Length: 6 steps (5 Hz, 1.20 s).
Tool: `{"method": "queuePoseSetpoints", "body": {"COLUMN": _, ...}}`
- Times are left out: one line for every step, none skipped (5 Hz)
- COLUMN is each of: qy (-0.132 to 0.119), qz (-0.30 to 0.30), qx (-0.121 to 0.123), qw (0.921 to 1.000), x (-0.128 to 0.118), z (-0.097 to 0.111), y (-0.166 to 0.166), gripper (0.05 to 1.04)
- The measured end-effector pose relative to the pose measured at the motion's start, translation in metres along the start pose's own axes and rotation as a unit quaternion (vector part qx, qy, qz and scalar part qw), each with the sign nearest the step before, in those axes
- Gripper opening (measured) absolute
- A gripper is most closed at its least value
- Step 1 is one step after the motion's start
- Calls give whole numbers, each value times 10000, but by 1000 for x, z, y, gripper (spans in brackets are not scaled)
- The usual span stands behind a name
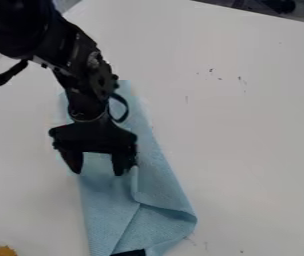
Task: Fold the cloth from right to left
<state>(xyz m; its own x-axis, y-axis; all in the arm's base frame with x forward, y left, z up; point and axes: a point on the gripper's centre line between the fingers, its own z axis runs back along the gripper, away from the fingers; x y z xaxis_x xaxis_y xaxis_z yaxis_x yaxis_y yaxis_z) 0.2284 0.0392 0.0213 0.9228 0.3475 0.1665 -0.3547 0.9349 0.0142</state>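
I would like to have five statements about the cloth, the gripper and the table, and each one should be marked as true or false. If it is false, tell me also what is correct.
1. The gripper is at the light blue cloth. True.
2. The gripper's two fingers are pressed together. False: they stand apart.
3. The cloth lies as one flat layer without any fold. False: part of it is folded over, with a raised edge in its lower part.
4. The white table has small dark marks to the picture's right of the cloth. True.
5. The yellow-orange thing is at the picture's upper right corner. False: it is at the lower left corner.
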Motion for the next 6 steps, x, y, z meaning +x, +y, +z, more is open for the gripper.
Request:
{"method": "queuePoseSetpoints", "body": {"qy": 64, "qz": -151, "qx": 60, "qw": 9998, "x": -3, "z": -3, "y": 13, "gripper": 1010}}
{"method": "queuePoseSetpoints", "body": {"qy": 72, "qz": -273, "qx": 86, "qw": 9996, "x": 6, "z": 5, "y": 1, "gripper": 1002}}
{"method": "queuePoseSetpoints", "body": {"qy": 36, "qz": -388, "qx": 231, "qw": 9990, "x": 15, "z": 18, "y": -19, "gripper": 1001}}
{"method": "queuePoseSetpoints", "body": {"qy": -15, "qz": -397, "qx": 135, "qw": 9991, "x": 23, "z": 16, "y": -31, "gripper": 1001}}
{"method": "queuePoseSetpoints", "body": {"qy": 94, "qz": -506, "qx": -21, "qw": 9987, "x": 25, "z": 3, "y": -37, "gripper": 1001}}
{"method": "queuePoseSetpoints", "body": {"qy": 207, "qz": -483, "qx": -81, "qw": 9986, "x": 27, "z": -6, "y": -32, "gripper": 1001}}
